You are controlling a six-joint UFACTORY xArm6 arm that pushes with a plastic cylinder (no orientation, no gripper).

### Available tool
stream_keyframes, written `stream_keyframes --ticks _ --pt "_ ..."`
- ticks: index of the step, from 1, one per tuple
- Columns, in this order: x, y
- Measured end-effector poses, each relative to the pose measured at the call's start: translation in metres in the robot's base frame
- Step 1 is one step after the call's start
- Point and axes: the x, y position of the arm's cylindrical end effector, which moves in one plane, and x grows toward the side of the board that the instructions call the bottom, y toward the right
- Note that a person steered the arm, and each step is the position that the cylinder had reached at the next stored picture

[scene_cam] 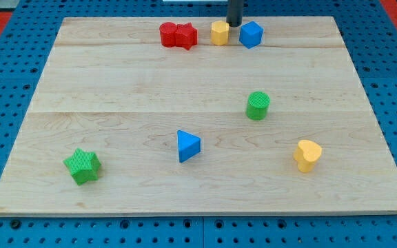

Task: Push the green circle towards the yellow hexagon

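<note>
The green circle [258,105] stands on the wooden board, right of centre. The yellow hexagon [220,32] sits near the board's top edge, between a red block and a blue block. My tip [234,25] is at the view's top, just right of and behind the yellow hexagon, in the gap between it and the blue block [251,34]. The tip is far above the green circle in the view and does not touch it.
Two red blocks [178,34] stand side by side left of the yellow hexagon. A blue triangle [187,146] lies near the centre bottom. A green star [83,166] sits at the bottom left. A yellow heart [307,155] sits at the bottom right. The board [116,89] rests on a blue perforated table.
</note>
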Motion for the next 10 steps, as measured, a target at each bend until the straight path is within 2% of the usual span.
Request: stream_keyframes --ticks 3,4,5,6,7,8,10 --pt "0.026 -0.016" --pt "0.026 -0.016" --pt "0.008 -0.012" --pt "-0.012 0.002" --pt "-0.012 0.046" --pt "-0.012 0.066" --pt "-0.012 0.072"
